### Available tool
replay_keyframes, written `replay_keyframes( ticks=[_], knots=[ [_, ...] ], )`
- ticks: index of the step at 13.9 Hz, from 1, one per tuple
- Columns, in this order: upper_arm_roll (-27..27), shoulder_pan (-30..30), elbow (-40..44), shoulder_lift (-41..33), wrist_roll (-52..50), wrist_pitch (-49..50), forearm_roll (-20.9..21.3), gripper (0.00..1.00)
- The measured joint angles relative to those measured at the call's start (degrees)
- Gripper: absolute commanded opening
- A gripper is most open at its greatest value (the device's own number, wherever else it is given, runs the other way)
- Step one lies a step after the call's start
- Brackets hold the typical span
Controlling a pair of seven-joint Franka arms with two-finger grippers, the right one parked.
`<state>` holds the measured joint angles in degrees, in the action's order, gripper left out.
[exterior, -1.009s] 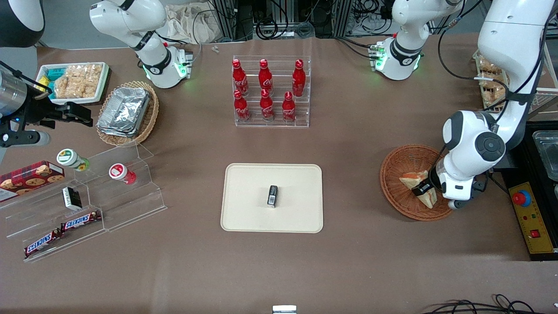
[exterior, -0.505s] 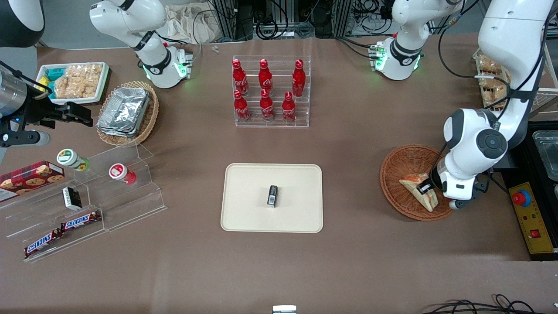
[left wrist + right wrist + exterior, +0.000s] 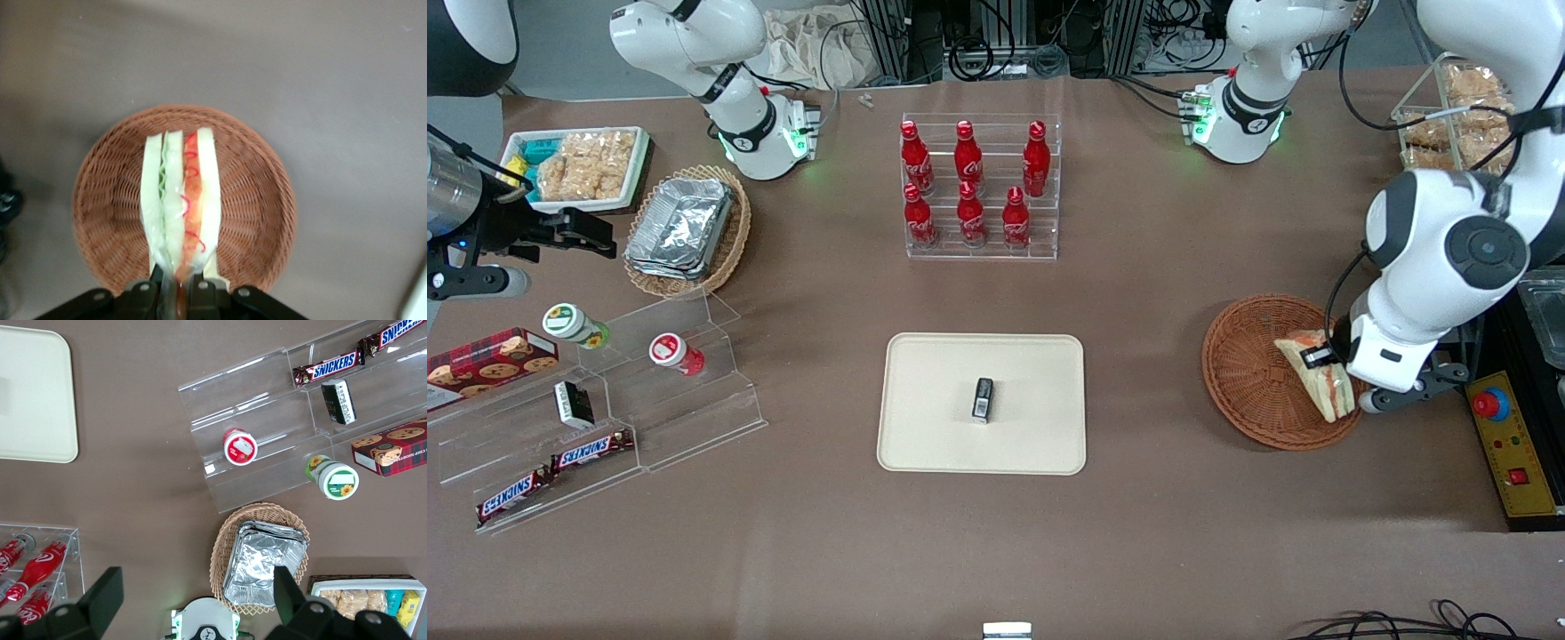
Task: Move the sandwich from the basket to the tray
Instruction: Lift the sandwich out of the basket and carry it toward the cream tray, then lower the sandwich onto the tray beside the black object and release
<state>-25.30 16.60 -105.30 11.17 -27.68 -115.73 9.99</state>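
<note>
The sandwich (image 3: 1320,382) (image 3: 180,207), a pale wedge with orange-red filling, hangs edge-up above the reddish-brown wicker basket (image 3: 1249,378) (image 3: 107,220). My left gripper (image 3: 1320,357) (image 3: 177,293) is shut on the sandwich's corner and holds it clear of the basket's floor, over the basket's edge toward the working arm's end. The cream tray (image 3: 925,436) (image 3: 33,393) lies mid-table toward the parked arm from the basket, with a small black object (image 3: 983,398) on it.
A clear rack of red bottles (image 3: 978,187) stands farther from the front camera than the tray. A control box with a red button (image 3: 1489,404) lies beside the basket at the working arm's end. Snack shelves (image 3: 605,400) and a foil-pan basket (image 3: 685,231) sit toward the parked arm's end.
The gripper has risen with the sandwich, lifting it out of the basket and shifting it toward the working arm's end. The basket has stayed put.
</note>
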Motion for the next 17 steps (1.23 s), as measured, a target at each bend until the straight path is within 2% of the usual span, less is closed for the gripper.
replay_keyframes(
  ticks=[3, 5, 7, 9, 11, 15, 17],
  knots=[
    [-6.6, -0.5, 12.2, 0.8, 0.6, 13.3, 0.0, 0.0],
    [-9.4, -2.4, 16.1, 2.1, 0.6, 15.9, 0.0, 0.0],
    [-9.8, -6.5, 16.7, 4.3, -1.1, 15.9, 0.0, 0.0],
    [-9.9, -10.6, 16.7, 8.0, -4.1, 13.5, 0.1, 0.0],
    [-9.9, -14.6, 16.7, 13.0, -5.7, 6.7, 1.3, 0.0],
    [-9.8, -22.4, 18.0, 24.4, -14.9, -3.4, 10.4, 0.0],
    [-9.8, -24.5, 19.9, 29.4, -17.9, -6.0, 13.8, 0.0]
  ],
)
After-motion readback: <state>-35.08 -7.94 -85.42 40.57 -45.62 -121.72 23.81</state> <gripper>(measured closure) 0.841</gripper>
